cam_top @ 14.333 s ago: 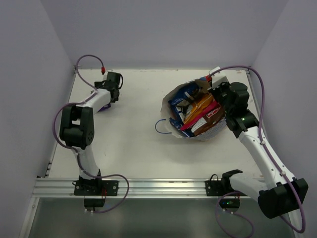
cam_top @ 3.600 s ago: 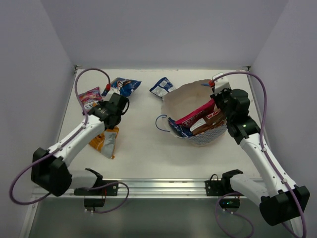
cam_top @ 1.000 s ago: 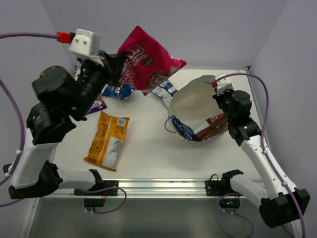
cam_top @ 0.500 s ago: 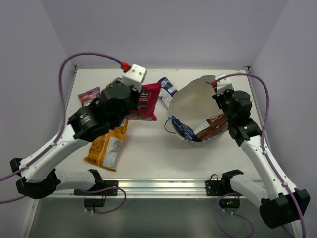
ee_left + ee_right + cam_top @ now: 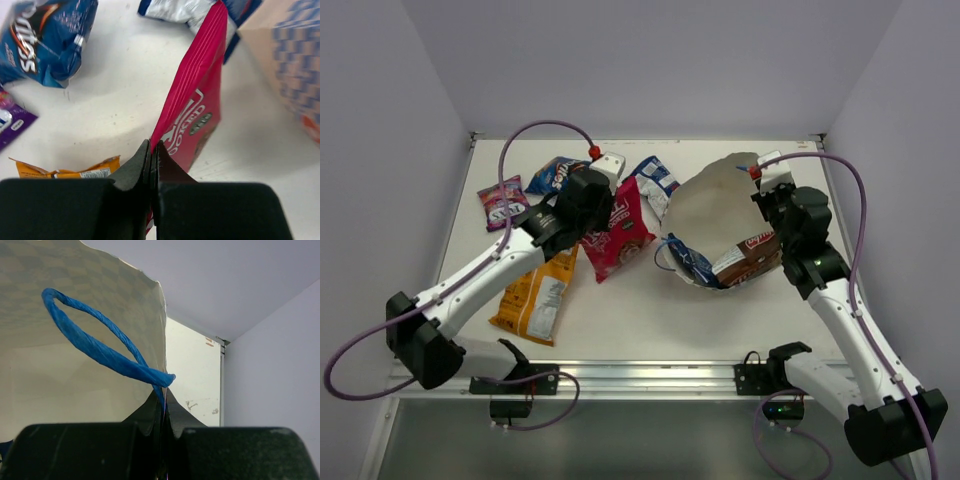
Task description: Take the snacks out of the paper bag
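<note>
The paper bag [image 5: 712, 205] lies tipped on the right half of the table with its tan inside showing. My right gripper [image 5: 772, 196] is shut on its rim [image 5: 159, 305], next to the blue cord handle [image 5: 95, 347]. A brown-and-white chip bag [image 5: 752, 256] sits inside the bag. Just left of the bag, my left gripper [image 5: 596, 214] is shut on the top edge of the large pink-red packet [image 5: 620, 235]. In the left wrist view this packet [image 5: 197, 112] is held on edge, reaching from the shut gripper [image 5: 153, 150] down toward the table.
On the left half of the table lie an orange-yellow packet [image 5: 538, 292], a blue packet [image 5: 552, 175], a pink-purple packet [image 5: 502, 200] and a blue-white packet [image 5: 656, 175]. White walls close in the table at the back and both sides.
My left arm has come down from high above the table, bringing the pink-red packet over the surface left of the bag. The right arm and bag have barely moved.
</note>
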